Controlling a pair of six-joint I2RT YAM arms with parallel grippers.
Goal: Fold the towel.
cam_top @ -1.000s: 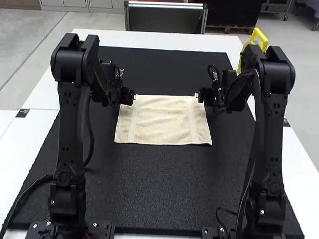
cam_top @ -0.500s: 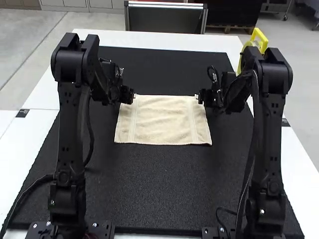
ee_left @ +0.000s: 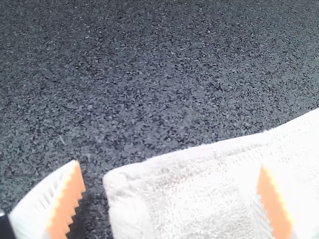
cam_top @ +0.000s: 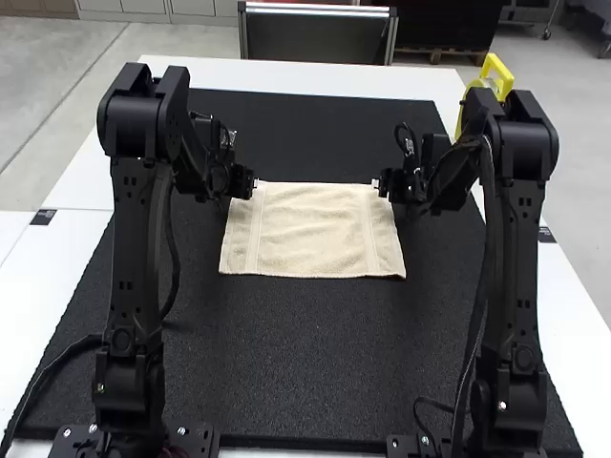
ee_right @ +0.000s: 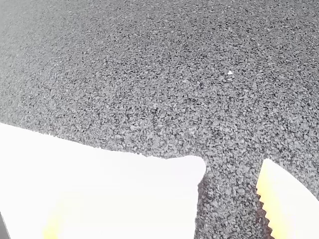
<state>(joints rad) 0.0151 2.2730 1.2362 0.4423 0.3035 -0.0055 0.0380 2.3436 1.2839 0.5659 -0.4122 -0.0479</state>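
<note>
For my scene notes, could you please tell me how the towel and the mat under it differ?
The towel is cream, while the mat is dark and speckled. The towel is much smaller than the mat. The towel has a band near two sides; the mat is unbanded. Both lie spread out.

Pale concrete floor (cam_top: 57,86) extends past the white table (cam_top: 315,76), black-matted; light grey cabinets (cam_top: 124,7) stand beyond its far left corner.

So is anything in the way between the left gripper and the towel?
Nothing visible is in the way: the left gripper is open, right at the far-left corner of the towel.
</note>
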